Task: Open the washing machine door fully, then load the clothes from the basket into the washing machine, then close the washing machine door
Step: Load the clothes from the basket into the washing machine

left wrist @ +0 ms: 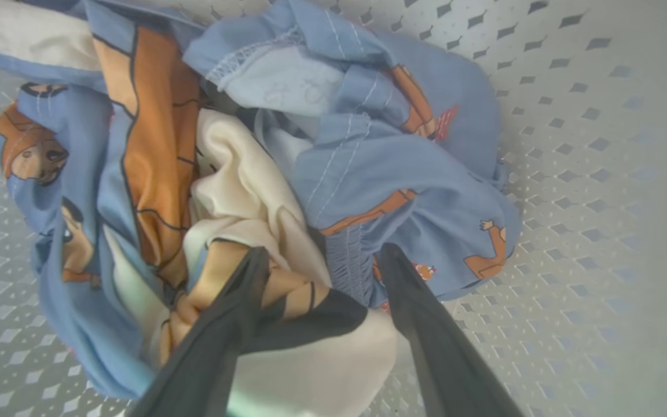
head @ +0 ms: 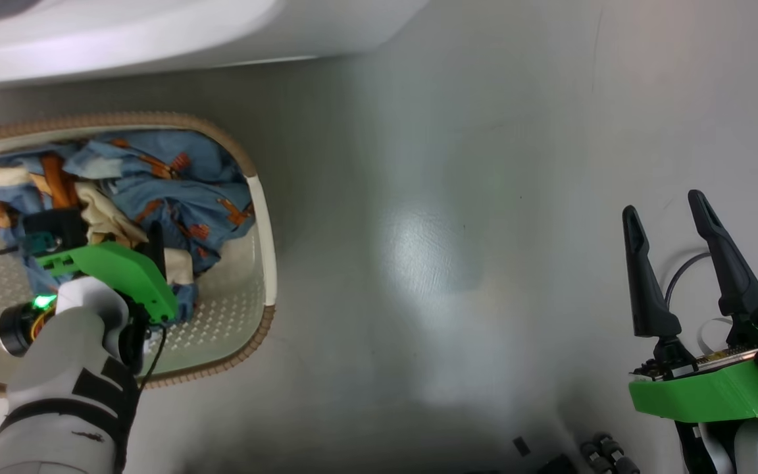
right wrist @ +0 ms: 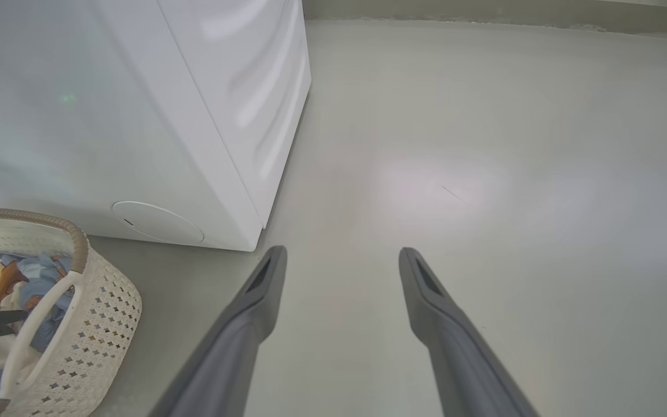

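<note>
Down in basket point(head: 155, 119), left gripper point(left wrist: 322, 252) jaws spread around clothes point(left wrist: 380, 168), right gripper point(head: 663, 205) jaws parted, well away.

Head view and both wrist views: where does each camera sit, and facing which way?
Head view: on the head, looking down at floor, basket and washing machine; left forearm lower left, right gripper lower right.
Left wrist view: on the left wrist, looking into the basket at the clothes; left gripper, open, at them.
Right wrist view: on the right wrist, facing the floor beside the washing machine; its open fingers.
Shared: all show basket and clothes.
</note>
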Available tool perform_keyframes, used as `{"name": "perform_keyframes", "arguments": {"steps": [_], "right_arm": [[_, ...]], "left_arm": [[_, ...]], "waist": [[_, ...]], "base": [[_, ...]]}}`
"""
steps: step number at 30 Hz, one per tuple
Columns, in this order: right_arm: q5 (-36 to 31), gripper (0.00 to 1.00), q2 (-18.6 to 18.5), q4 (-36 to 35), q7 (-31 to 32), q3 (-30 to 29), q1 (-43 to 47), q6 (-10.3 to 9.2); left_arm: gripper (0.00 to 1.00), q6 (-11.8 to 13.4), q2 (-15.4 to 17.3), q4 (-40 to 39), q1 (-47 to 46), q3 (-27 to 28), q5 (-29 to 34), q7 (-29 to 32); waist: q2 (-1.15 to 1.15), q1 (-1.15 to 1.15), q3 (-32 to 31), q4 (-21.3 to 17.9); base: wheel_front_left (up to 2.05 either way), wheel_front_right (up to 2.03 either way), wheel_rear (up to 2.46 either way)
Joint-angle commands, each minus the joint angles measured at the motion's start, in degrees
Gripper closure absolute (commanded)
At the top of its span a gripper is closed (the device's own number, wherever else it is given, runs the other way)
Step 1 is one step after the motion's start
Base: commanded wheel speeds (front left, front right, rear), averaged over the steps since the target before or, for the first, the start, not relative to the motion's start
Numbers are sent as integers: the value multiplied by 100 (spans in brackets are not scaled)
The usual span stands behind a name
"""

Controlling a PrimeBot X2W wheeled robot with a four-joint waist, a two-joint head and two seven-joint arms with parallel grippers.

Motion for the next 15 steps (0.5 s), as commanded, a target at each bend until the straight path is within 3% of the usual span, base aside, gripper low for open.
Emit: {"name": "perform_keyframes", "arguments": {"steps": [1,15], "right_arm": [[-77,0,-10,-155,13,105,95,9],[-111,0,1,-193,49,59,158,9]], "left_arm": [[0,49,234,17,137,107,-41,-5],[0,180,159,40,96,56,-135,16]], "waist": [[0,0,124,-32],[0,0,96,10]], "base": [[0,0,0],[0,0,0]]}}
